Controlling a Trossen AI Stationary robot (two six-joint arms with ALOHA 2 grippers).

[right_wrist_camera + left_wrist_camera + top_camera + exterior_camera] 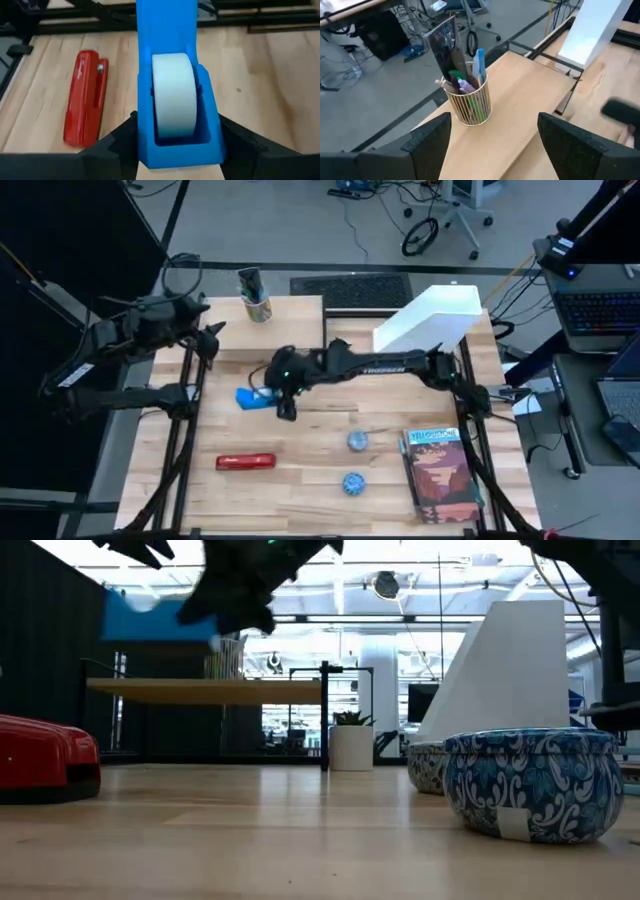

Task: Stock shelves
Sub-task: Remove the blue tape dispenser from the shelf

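The right tool (272, 398) is clamped on a blue tape dispenser (175, 95), squeezing it by the two sides with the white roll facing up at the wrist camera. That seems a sensible way to carry it: level, so it can go down flat. In the low view it's clearly up in the air, upper left of frame, above the height of the plank shelf (205, 690), so my guess is it's headed for that shelf rather than back to the worktop (310, 480).

The right arm is stretched almost flat across the middle of the overhead picture, reaching from the right side past centre.

The left tool (205, 335) is parked at the upper left, fingers spread with nothing in them, aimed at the wire pen cup (468, 100) that already stands on the shelf. It looks like it's just waiting.

The white file holder (430, 320) sits upper right, behind the arm. Not stocked yet, down at the lower part of the overhead frame:
- red stapler (246, 462), lower left
- two blue patterned bowls (353, 481), centre
- a Yellowstone book (438, 475), lower right

The shelf has room beside the cup.
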